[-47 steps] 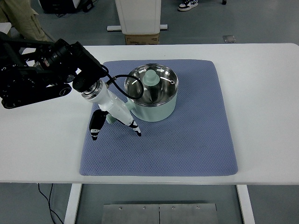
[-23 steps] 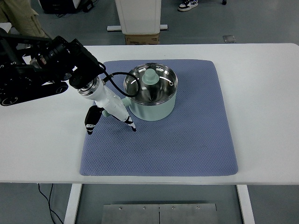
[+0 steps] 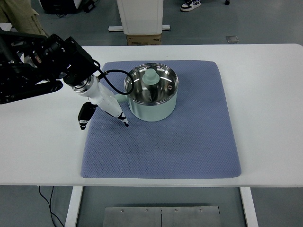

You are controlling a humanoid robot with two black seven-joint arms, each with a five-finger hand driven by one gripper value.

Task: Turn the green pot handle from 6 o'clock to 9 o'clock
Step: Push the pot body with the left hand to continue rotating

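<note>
A pale green pot (image 3: pixel 152 110) with a steel inside stands on the blue mat (image 3: pixel 189 142), left of its middle. A glass lid with a green knob lies on top of it. The pot's handle points left and slightly down, almost wholly covered by my left hand (image 3: pixel 104 118). That hand is white with black fingertips (image 3: pixel 124 122) and is open at the handle, its thumb (image 3: pixel 84 116) hanging past the mat's left edge. The black left arm (image 3: pixel 33 66) comes in from the left edge. No right arm shows.
The mat lies on a white table (image 3: pixel 265 94). Beyond the far edge stand a white pedestal (image 3: pixel 139 16) and a cardboard box (image 3: pixel 143 39). A person's trouser leg (image 3: pixel 19 14) shows at top left, shoes (image 3: pixel 189 4) at top.
My left hand has moved back and left with the handle. The handle has swung clockwise from lower left toward the left, and the pot has shifted slightly left and back.
</note>
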